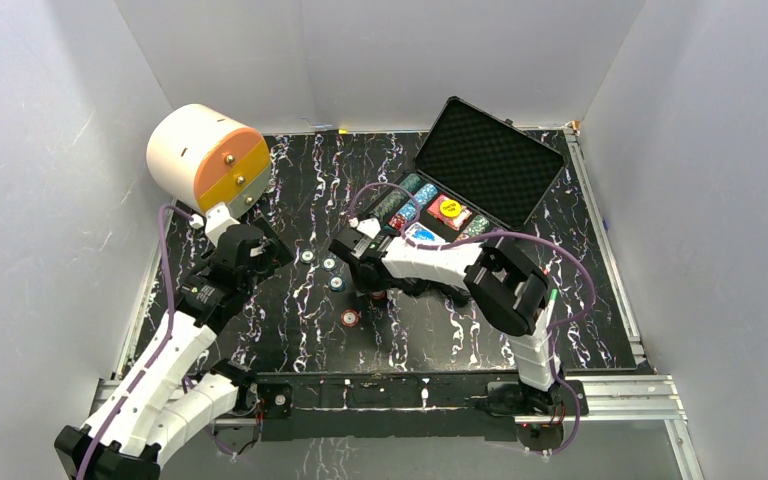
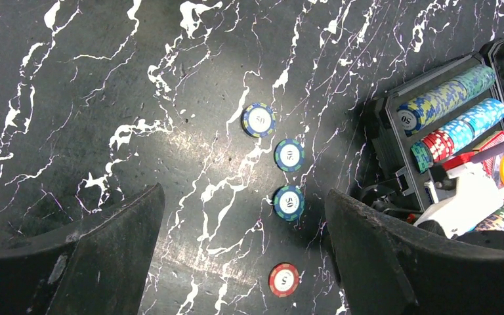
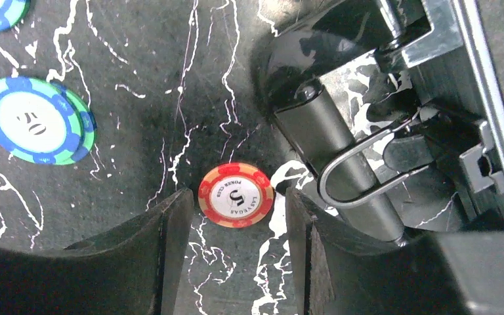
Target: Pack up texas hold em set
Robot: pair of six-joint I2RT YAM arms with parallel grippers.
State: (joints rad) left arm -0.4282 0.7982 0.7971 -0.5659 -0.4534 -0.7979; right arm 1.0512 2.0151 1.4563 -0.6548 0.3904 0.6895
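Two black fingers (image 3: pixel 170 249) of the right gripper (image 3: pixel 236 205) fill the bottom of the right wrist view. They stand a moderate width apart, with a red 5 chip (image 3: pixel 236 195) lying flat on the table (image 1: pixel 440 335) between their tips. A thin strip of table shows on each side of the chip, so neither finger touches it. Just right of that chip is the black handle (image 3: pixel 321 138) on the front wall of the case (image 1: pixel 485 160). Up and to the left lies a blue-and-white 50 chip (image 3: pixel 36 121), with a green edge showing at its right side.

From above, the case sits at the far right of the black, white-veined table. Its foam-lined lid is raised and tilted back. Rows of coloured chips (image 1: pixel 405 200) lie in the tray, and a yellow round marker (image 1: pixel 450 208) lies among them. The right arm reaches leftward across the front of the case.

The left gripper (image 2: pixel 243 197) hangs above the table with its jaws spread wide and nothing held. Below it, three blue-edged chips (image 2: pixel 289 155) lie in a loose line on the table. A second red chip (image 2: pixel 283 279) lies nearer, in line with them. All four are well apart from the case.

A white-and-orange round drawer unit (image 1: pixel 205 155) stands at the far left corner.
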